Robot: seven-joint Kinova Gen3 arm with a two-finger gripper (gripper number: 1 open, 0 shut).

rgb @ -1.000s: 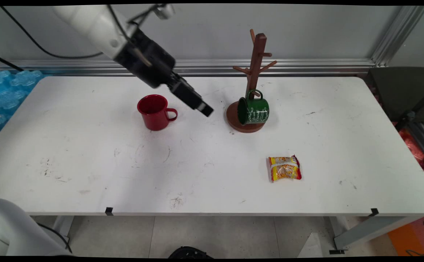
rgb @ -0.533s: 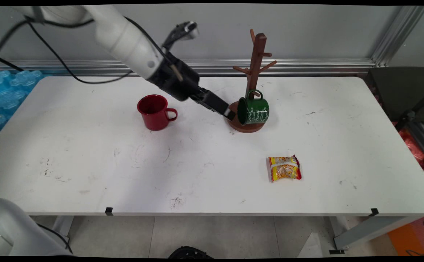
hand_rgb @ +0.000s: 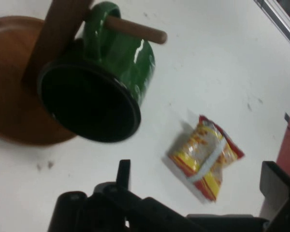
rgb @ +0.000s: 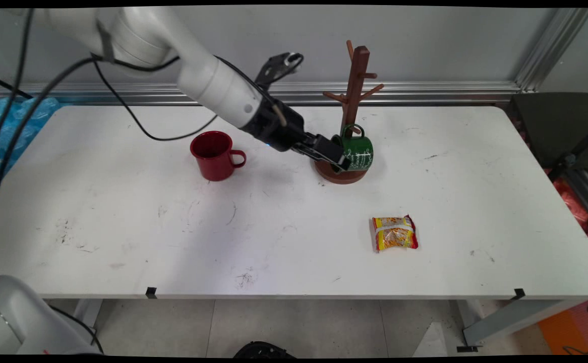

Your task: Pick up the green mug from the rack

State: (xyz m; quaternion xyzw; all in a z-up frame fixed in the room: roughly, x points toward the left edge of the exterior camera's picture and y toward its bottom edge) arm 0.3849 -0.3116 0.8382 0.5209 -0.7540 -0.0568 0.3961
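white table [rgb: 122,227] with scuffs and a grey wall behind it. near the back stands a wooden mug tree [rgb: 355,75] on a round base [rgb: 339,177]. a green mug [rgb: 359,151] hangs by its handle from a low peg [hand_rgb: 135,29], tipped on its side just above the base with its dark mouth facing the arm.

the gripper [rgb: 343,162] reaches in low from the left and sits right at the mug's mouth. from the main view i cannot tell whether it touches the rim. the hand view shows its fingers [hand_rgb: 124,169] spread wide with nothing between them, and the mug's mouth lies ahead and off to one side rather than centred in the gap.

a red mug [rgb: 214,156] stands upright to the left, clear of the hand but below the forearm and its hanging black cables [rgb: 137,126]. a yellow and red snack packet [rgb: 395,233] lies flat nearer the front edge, well apart from the stand.

risks, as i judge them: the mug hangs loose, so a finger nudging the rim would likely swing it or slide it along the peg. the handle is hooked on, so a sideways or downward pull could drag or tip the whole tree, which looks tall for its base. being off-centre, one finger may hit the rim head-on. the slack cables could brush the red mug if the arm drops.
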